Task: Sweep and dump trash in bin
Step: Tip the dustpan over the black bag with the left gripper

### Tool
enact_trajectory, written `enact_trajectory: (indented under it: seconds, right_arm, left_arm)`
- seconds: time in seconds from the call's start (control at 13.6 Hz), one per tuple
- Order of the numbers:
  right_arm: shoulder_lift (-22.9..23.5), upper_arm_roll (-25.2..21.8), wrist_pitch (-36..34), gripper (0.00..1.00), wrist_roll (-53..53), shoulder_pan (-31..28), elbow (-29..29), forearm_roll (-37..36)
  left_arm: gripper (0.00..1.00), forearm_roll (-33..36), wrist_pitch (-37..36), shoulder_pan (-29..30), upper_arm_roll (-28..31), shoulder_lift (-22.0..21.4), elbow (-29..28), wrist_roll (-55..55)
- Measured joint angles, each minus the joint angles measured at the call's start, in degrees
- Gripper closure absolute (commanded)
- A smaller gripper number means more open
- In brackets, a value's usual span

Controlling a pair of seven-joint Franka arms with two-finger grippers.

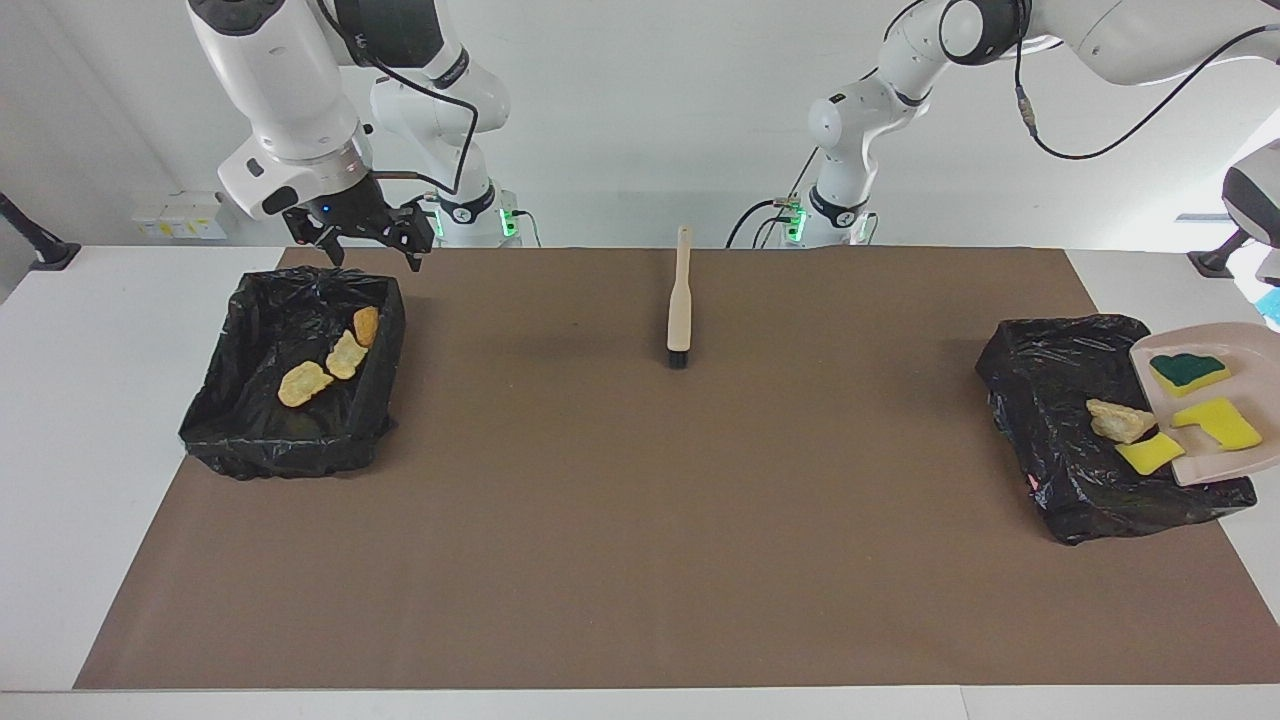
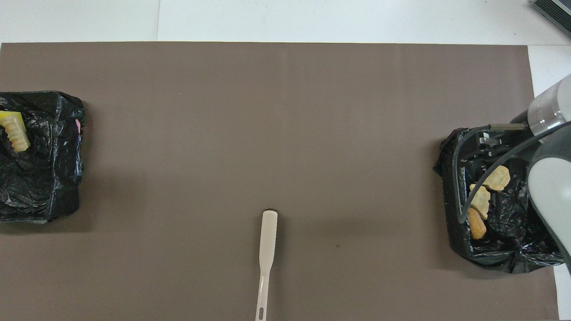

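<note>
The beige dustpan (image 1: 1225, 445) hangs tilted over the black-lined bin (image 1: 1040, 400) at the left arm's end of the table. A green-topped sponge (image 1: 1188, 370) and a yellow sponge (image 1: 1218, 423) lie on the pan. A bread chunk (image 1: 1120, 420) and a yellow sponge piece (image 1: 1150, 452) sit in the bin just off the pan's lip, seen from above as trash (image 2: 13, 131). The pan's handle and my left gripper are out of frame. My right gripper (image 1: 372, 245) is open and holds nothing, over the other bin's edge farthest from the robots.
Three bread chunks (image 1: 342, 355) lie in the bin (image 2: 504, 249) at the right arm's end. The beige brush (image 1: 680, 300) lies on the brown mat midway between the bins, close to the robots' edge, bristles pointing away from them.
</note>
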Motion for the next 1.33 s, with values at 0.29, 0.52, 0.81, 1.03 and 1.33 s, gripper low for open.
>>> enact_trajectory:
  seconds: [0.29, 0.52, 0.81, 1.03, 1.33]
  right_arm:
    - [-0.2, 0.0, 0.0, 0.0, 2.6, 0.0, -0.2, 0.0]
    - [-0.5, 0.0, 0.1, 0.0, 2.9, 0.0, -0.4, 0.0]
    - [-0.5, 0.0, 0.1, 0.0, 2.9, 0.0, -0.6, 0.0]
    - [-0.5, -0.1, 0.2, 0.0, 2.9, 0.0, -0.6, 0.0]
    - [-0.5, -0.1, 1.0, 0.0, 2.9, -0.6, -0.7, 0.0]
  left_arm:
    - [1.0, 3.4, 0.2, -1.4, 0.0, -7.4, -3.4, -0.5]
    - [1.0, 3.6, 0.2, -1.5, 0.0, -10.6, -4.4, -0.5]
    - [1.0, 6.2, -0.2, -4.0, -0.1, -10.8, -6.4, -3.8]
    - [1.0, 14.5, -5.3, -9.3, -0.3, -13.0, -11.9, -13.7]
    - [1.0, 18.9, -11.8, -14.8, -0.5, -16.5, -17.8, -19.6]
